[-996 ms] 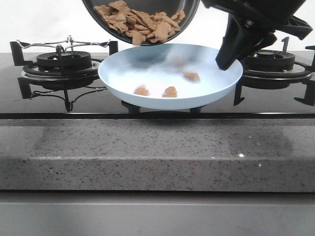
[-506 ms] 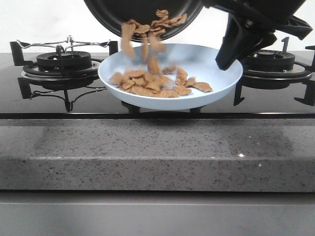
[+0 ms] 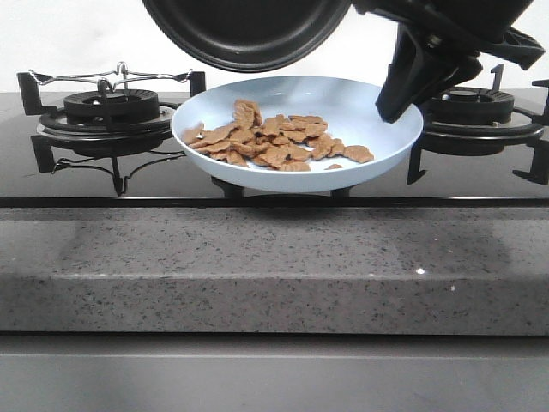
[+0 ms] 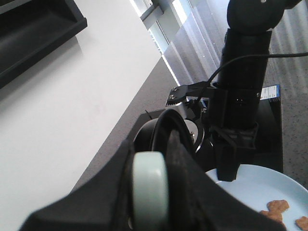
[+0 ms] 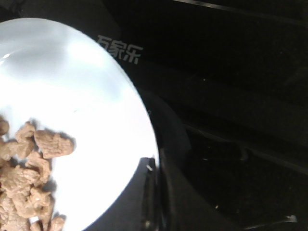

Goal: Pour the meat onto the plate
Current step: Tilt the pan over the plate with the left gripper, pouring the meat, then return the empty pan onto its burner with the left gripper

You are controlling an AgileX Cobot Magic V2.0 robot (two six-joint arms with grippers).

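The meat (image 3: pixel 274 142) lies as a heap of reddish-brown pieces in the pale blue plate (image 3: pixel 369 99). The black frying pan (image 3: pixel 249 30) hangs tilted steeply above the plate's far left side, with no meat showing in it. My right gripper (image 3: pixel 396 107) is shut on the plate's right rim; the right wrist view shows it (image 5: pixel 155 166) clamped over the rim, with the plate (image 5: pixel 86 82) and meat (image 5: pixel 29 173) beside it. My left gripper (image 4: pixel 151 163) is shut on the pan's pale handle (image 4: pixel 150 192). The plate (image 4: pixel 250 190) shows below it.
The plate is over a black gas hob, between a left burner with a wire grate (image 3: pixel 107 107) and a right burner (image 3: pixel 480 107). A grey speckled stone counter edge (image 3: pixel 274 266) runs across the front. My right arm (image 4: pixel 238 110) stands close to the pan.
The meat has slid out of the tilted pan and landed in the plate. The pan has tipped further. The right gripper and plate have stayed put.
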